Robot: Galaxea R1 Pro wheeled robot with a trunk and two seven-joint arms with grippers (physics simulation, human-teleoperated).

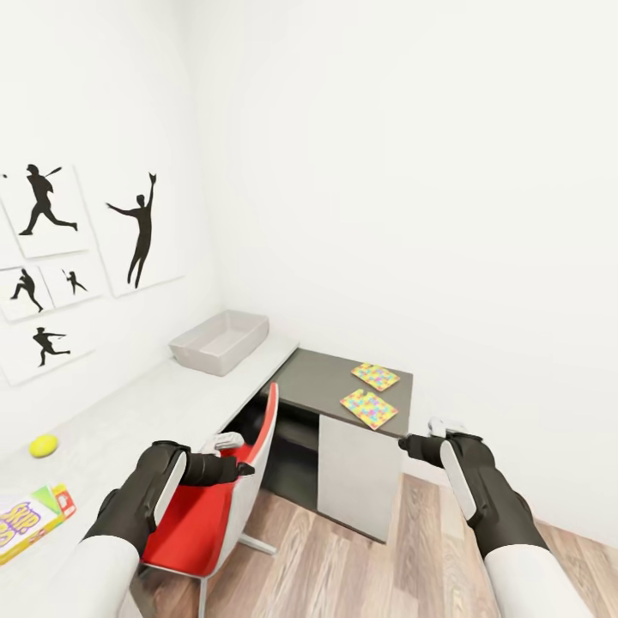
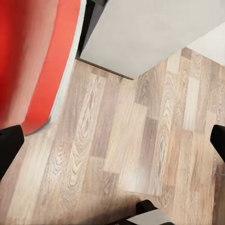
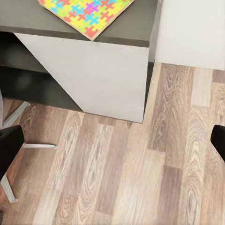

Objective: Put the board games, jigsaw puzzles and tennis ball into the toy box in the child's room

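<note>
The light grey toy box (image 1: 219, 342) stands empty at the far end of the table's light top (image 1: 163, 399). Two jigsaw puzzles (image 1: 375, 376) (image 1: 368, 408) lie side by side on the dark corner section; one puzzle (image 3: 86, 11) also appears in the right wrist view. The tennis ball (image 1: 43, 445) rests near the wall at left. A yellow-green-red board game (image 1: 30, 518) lies at the table's near left edge. My left gripper (image 1: 236, 457) (image 2: 112, 145) hangs open over the red chair. My right gripper (image 1: 425, 435) (image 3: 112, 143) is open above the floor, short of the desk corner. The bed is out of view.
A red chair (image 1: 215, 502) (image 2: 33, 61) with a white shell is pushed against the desk between my arms. A white panel closes only the right part of the corner section. Wooden floor (image 1: 360, 575) lies ahead. Baseball silhouette pictures (image 1: 142, 227) hang on the left wall.
</note>
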